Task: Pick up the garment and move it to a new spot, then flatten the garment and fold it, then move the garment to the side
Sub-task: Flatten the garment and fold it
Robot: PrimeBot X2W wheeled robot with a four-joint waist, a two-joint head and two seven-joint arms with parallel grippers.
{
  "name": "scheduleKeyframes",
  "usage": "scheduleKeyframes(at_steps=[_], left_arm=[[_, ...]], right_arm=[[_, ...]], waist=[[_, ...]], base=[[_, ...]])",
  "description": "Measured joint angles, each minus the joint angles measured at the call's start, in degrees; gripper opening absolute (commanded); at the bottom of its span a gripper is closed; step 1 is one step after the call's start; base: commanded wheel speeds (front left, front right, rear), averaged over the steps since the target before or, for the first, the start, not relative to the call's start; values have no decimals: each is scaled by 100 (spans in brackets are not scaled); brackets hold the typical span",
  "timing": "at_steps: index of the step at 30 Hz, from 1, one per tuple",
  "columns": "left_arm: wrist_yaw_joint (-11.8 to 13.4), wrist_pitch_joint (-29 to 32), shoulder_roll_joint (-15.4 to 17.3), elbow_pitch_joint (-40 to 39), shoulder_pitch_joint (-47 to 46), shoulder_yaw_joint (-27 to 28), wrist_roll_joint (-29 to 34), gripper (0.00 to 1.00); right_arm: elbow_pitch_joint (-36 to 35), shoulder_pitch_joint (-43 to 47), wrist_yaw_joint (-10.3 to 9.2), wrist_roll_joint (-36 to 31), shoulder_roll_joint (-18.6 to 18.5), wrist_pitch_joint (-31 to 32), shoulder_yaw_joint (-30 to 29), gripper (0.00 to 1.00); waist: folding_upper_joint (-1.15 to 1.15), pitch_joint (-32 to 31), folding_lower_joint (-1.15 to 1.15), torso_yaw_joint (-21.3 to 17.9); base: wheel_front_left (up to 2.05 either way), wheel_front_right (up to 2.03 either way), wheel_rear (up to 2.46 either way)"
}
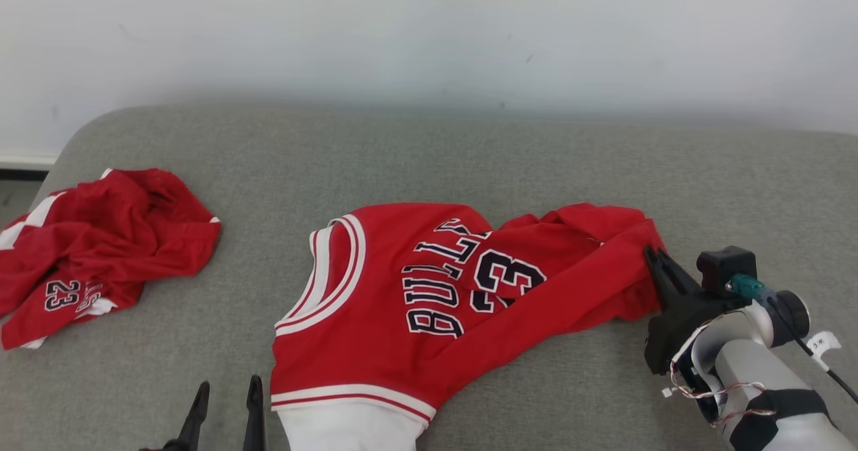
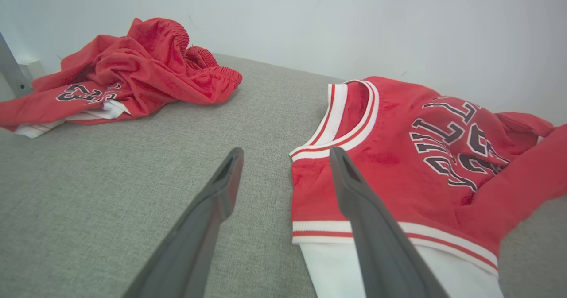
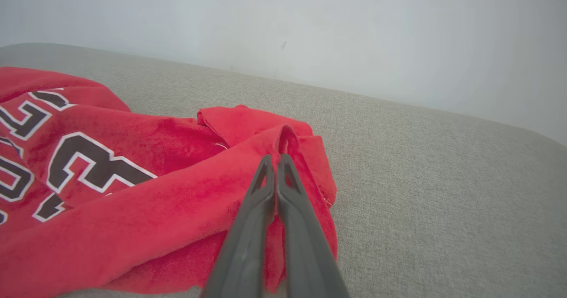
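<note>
A red jersey, the garment (image 1: 429, 297) (image 2: 398, 156) (image 3: 146, 178), lies rumpled on the grey cushion, with dark "BULLS 23" lettering, a white-trimmed neck hole and a white band at its near end. My right gripper (image 1: 653, 253) (image 3: 275, 156) is shut on a pinched ridge of red cloth at the jersey's right edge. My left gripper (image 1: 226, 387) (image 2: 285, 152) stands open low at the front, just left of the jersey's white-striped hem; in the left wrist view one finger (image 2: 354, 187) overlaps the cloth.
A second crumpled red garment (image 1: 94, 250) (image 2: 119, 76) with a "23" lies at the cushion's left end. The grey cushion (image 1: 469, 149) stretches bare behind and to the right of the jersey. A pale wall rises behind it.
</note>
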Motion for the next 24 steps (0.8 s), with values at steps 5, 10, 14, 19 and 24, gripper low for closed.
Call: scheduleKeyframes(at_steps=[5, 10, 14, 19, 24], left_arm=[[-32, 0, -14, 103, 187, 47, -4, 100], [-44, 0, -18, 146, 270, 88, -49, 100], [-43, 0, -16, 168, 315, 89, -123, 100], [-22, 0, -18, 196, 316, 100, -169, 100], [-16, 0, -18, 249, 305, 77, -187, 100]], right_arm=[[-777, 587, 0, 810, 42, -46, 105, 0], [-1543, 1062, 0, 914, -256, 71, 125, 0], [-2431, 1776, 0, 1176, -315, 467, -182, 0], [-3701, 2771, 0, 1169, -293, 1207, -691, 0], [-4814, 3688, 0, 1070, -10, 2168, -1068, 0]], waist=[[0, -154, 0, -198], [0, -246, 0, -408], [0, -298, 0, -620], [0, -323, -1, -831], [0, -279, -1, -926]], base=[[0, 0, 0], [0, 0, 0], [0, 0, 0], [0, 0, 0], [0, 0, 0]])
